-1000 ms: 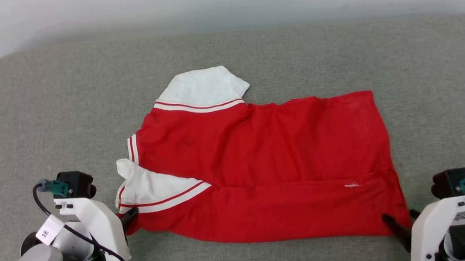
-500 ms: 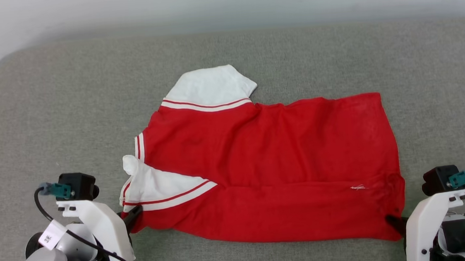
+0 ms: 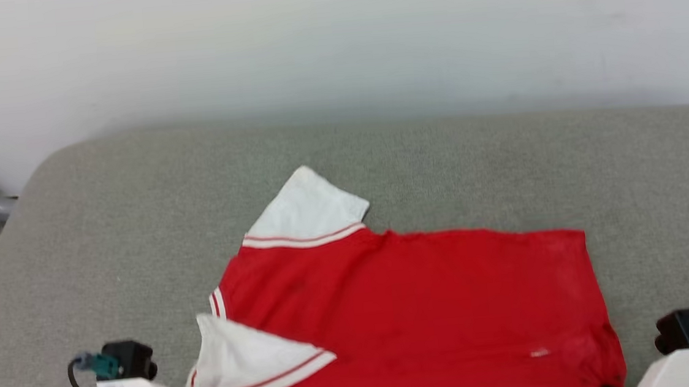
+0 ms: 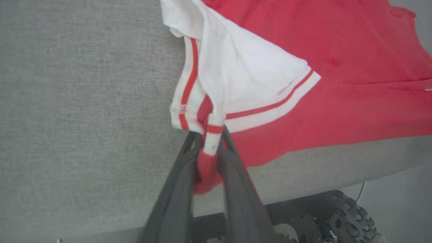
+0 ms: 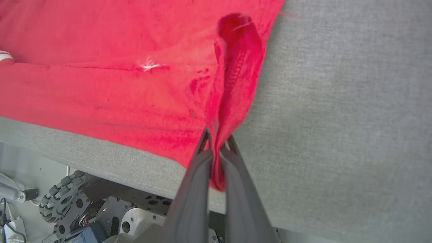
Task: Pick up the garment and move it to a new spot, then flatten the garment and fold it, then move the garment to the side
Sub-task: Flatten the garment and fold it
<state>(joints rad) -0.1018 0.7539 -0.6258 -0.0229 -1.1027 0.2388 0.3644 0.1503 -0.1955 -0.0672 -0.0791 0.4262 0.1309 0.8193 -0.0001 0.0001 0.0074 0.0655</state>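
Gripping the garment (image 3: 414, 299), left pincer (image 4: 210, 135) at the striped sleeve trim, right pincer (image 5: 218, 135) at the hem corner.

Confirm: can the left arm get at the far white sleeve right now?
Probably not yet: left gripper is shut on the garment; far sleeve lies uncovered beyond it.

One garment (image 3: 427, 310), two white sleeves (image 3: 306, 212), one left gripper (image 4: 209, 135), one right gripper (image 5: 218, 136), one grey table (image 3: 108, 237).
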